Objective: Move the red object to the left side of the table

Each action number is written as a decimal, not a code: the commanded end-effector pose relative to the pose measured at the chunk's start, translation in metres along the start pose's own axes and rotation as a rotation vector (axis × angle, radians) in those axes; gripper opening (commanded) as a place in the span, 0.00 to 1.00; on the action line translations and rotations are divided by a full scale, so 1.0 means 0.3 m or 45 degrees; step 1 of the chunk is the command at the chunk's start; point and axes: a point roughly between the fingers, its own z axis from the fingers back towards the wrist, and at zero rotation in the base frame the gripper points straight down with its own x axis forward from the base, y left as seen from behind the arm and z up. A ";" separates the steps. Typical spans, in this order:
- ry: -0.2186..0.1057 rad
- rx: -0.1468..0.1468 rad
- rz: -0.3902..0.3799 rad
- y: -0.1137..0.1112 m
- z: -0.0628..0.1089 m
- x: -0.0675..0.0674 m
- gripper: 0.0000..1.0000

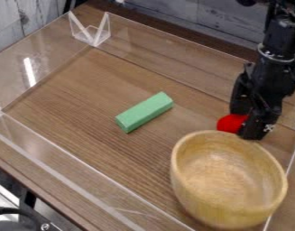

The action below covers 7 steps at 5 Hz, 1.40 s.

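Brown wood-grain table [78, 99] with a matt look, clear glossy acrylic walls [41, 149], pale smooth wooden bowl [229, 180], matt green block [143, 112]

A: Where is the black gripper [250, 113]?
B: At the right of the brown wood-grain table [78, 90], pointing down, jaws spread on either side of the small red strawberry-like toy [234, 123].
A: Is the toy gripped?
B: Can't tell; it is largely hidden behind the fingers [258, 122].
A: What else?
B: A round light wooden bowl [228, 179] just in front of it, and a green rectangular block [143, 112] lying flat, mid-table.
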 end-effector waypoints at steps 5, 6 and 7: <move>-0.057 0.009 -0.008 0.045 -0.082 0.038 0.00; -0.062 0.000 -0.008 0.041 -0.097 0.038 0.00; -0.066 -0.010 -0.006 0.038 -0.109 0.038 0.00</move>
